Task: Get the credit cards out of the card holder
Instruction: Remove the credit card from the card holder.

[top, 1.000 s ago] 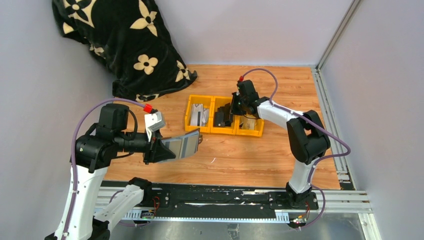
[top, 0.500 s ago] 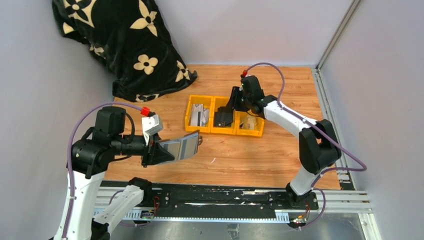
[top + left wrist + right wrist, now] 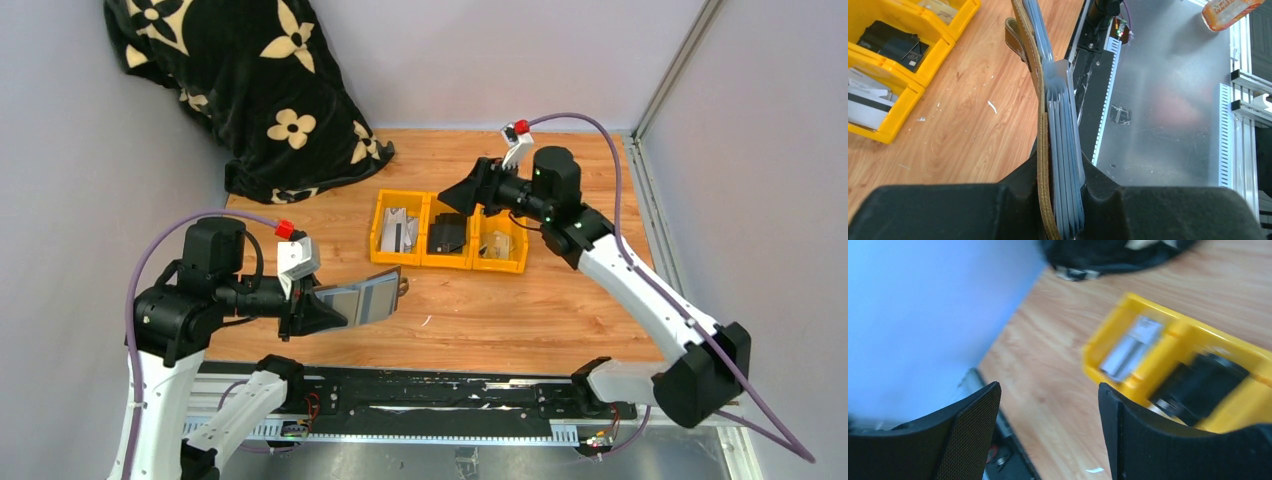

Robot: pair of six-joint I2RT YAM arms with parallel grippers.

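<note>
The right wrist view is smearing the yellow bins (image 3: 1175, 332). Print on the black card (image 3: 890, 42) in them is too small to read. The left gripper (image 3: 1060, 185) is clamping the card holder (image 3: 1060, 130): brown leather outside, grey leaves inside, base hidden between the jaws. The right gripper (image 3: 1048, 405) is hovering, jaws apart.

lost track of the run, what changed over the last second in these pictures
The right hand rose from the yellow bins and opened; it holds nothing now. The left hand keeps gripping the card holder in much the same place.
</note>
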